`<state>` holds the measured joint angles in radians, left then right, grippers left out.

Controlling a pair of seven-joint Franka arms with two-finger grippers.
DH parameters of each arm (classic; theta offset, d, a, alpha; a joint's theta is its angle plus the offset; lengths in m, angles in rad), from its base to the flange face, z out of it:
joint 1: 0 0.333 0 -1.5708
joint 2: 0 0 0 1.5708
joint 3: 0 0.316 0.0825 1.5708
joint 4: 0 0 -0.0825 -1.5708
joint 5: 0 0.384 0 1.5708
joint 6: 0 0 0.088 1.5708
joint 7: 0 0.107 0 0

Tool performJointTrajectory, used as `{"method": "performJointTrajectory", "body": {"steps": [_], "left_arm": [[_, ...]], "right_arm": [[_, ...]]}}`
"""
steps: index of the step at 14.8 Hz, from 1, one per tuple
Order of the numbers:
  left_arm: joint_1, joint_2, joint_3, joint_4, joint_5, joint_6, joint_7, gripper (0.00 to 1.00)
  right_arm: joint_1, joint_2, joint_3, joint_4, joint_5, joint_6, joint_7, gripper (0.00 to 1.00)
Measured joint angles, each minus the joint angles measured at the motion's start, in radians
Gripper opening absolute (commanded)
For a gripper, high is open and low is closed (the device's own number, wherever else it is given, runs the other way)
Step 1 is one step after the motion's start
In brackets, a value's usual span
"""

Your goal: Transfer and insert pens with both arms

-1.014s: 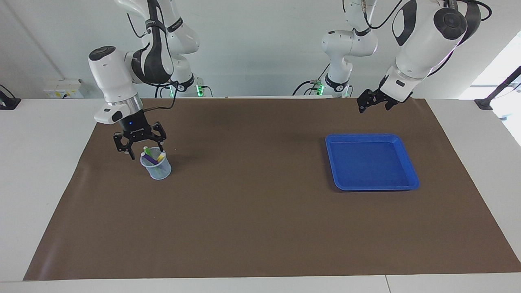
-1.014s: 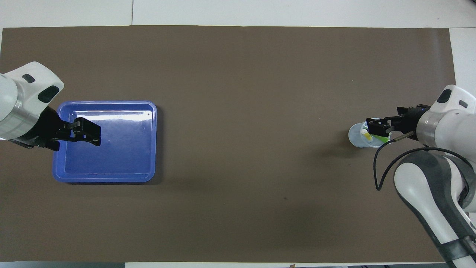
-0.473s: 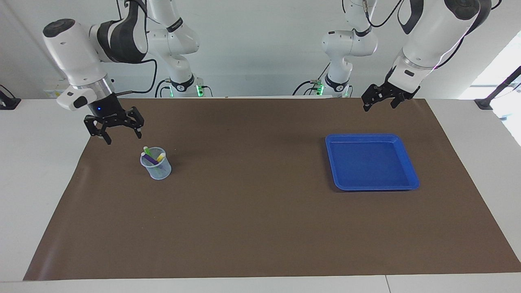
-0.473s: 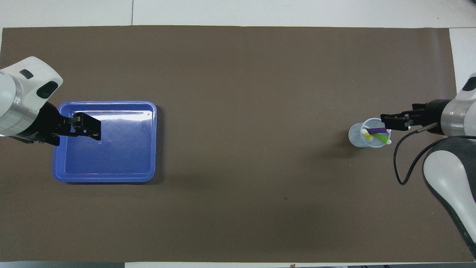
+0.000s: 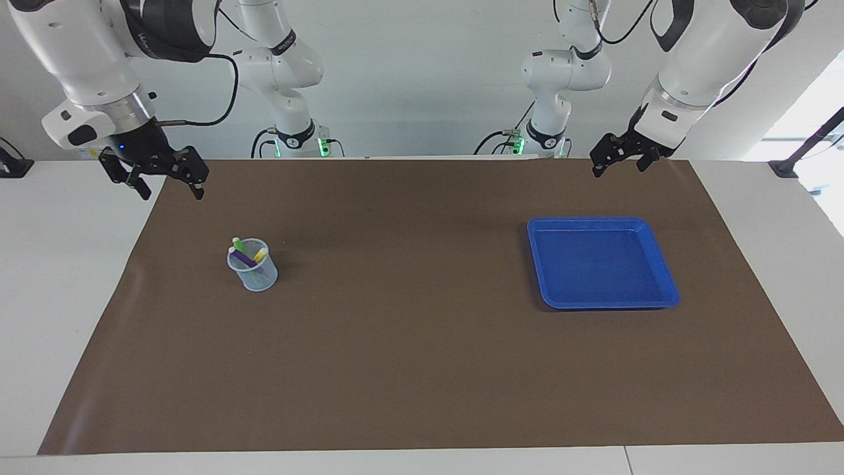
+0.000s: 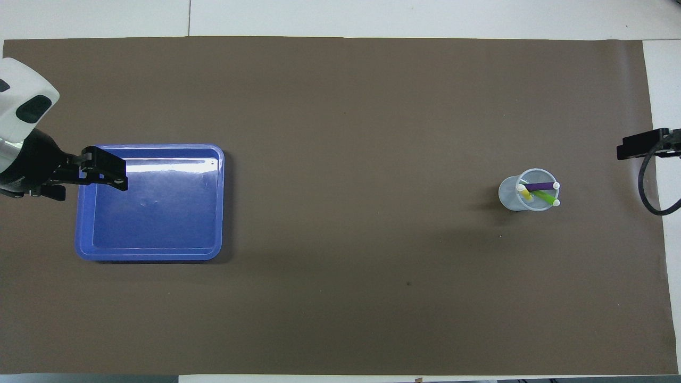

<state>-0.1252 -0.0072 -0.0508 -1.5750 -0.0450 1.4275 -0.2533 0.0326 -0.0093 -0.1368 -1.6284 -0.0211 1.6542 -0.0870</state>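
Purple, green and yellow pens (image 5: 245,256) stand in the clear cup (image 5: 253,270), at nine o'clock from the blue tray (image 5: 663,274); right gripper (image 5: 166,183) and left gripper (image 5: 618,157) hang raised, fingers apart, empty.

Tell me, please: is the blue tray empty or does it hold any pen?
Empty. The blue tray shows only its bare floor; all three pens stand in the clear cup.
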Motion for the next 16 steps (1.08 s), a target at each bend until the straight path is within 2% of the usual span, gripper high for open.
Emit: {"method": "performJointTrajectory", "body": {"steps": [6, 16], "left_arm": [[-0.025, 0.002, -0.002, 0.008, 0.018, 0.0, -0.002, 1.0], [-0.027, 0.001, 0.007, 0.019, 0.022, 0.007, -0.002, 1.0]], "right_arm": [[0.001, 0.004, 0.018, 0.01, -0.001, -0.078, 0.065, 1.0], [0.001, -0.011, 0.089, -0.006, -0.001, -0.084, 0.167, 1.0]]}}
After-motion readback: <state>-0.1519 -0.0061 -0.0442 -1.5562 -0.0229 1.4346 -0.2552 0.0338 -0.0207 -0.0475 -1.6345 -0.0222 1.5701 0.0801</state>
